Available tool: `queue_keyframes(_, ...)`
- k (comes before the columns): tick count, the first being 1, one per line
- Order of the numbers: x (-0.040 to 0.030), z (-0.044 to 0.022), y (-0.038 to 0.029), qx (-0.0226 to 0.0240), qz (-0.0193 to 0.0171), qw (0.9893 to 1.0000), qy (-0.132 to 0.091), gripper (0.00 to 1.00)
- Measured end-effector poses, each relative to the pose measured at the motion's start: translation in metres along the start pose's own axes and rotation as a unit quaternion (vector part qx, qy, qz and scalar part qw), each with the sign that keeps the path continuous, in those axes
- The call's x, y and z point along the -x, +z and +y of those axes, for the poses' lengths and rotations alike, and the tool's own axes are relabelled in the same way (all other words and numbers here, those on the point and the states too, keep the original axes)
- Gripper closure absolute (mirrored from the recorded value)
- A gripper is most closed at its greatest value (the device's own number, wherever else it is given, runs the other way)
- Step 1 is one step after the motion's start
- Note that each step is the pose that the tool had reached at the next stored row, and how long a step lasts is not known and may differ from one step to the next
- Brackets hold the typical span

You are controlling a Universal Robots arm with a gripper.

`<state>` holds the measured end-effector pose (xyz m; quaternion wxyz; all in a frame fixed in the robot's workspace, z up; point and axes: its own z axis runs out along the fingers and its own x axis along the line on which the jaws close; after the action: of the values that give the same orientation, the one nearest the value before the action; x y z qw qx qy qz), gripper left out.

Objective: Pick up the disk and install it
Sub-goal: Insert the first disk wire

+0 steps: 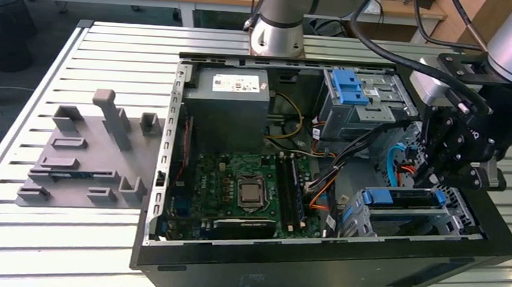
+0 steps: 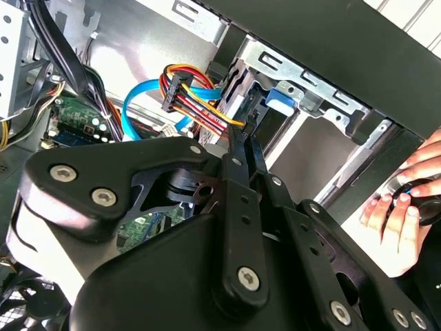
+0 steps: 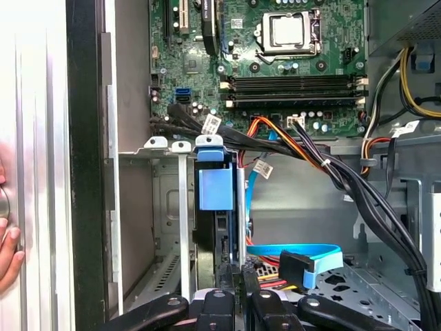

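The disk (image 3: 215, 187) stands on edge in the drive cage (image 3: 157, 207) at the case's front corner, its blue rail and tab facing outward. In the exterior view the disk (image 1: 400, 198) lies in the lower cage on that view's right. My gripper (image 1: 430, 174) hangs just above and behind it. In the second wrist view my gripper (image 2: 248, 134) is almost shut, its thin tips a narrow gap apart, pointing toward the blue tab (image 2: 279, 98). In the first wrist view my gripper (image 3: 234, 279) sits right beside the disk's near end.
The open computer case (image 1: 320, 262) lies on a slatted metal table (image 1: 111, 50). Motherboard (image 1: 245, 186), power supply (image 1: 228, 93) and an upper cage with blue latches (image 1: 351, 89) surround the work spot. Loose cables (image 3: 303, 155) cross nearby. A person's hand (image 2: 403, 207) rests outside the case. A grey fixture (image 1: 89, 154) sits on the exterior view's left.
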<state>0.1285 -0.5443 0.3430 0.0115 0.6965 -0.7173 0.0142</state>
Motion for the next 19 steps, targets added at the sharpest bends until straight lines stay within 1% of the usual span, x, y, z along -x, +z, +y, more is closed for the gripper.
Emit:
queue_keyframes(12,-0.0014,0.0004,0.0057,0.0,-0.0001,1.0,-0.001,0.84)
queue_keyframes(19,-0.0033,0.0003,0.007,-0.0001,-0.0001,1.0,-0.001,0.84)
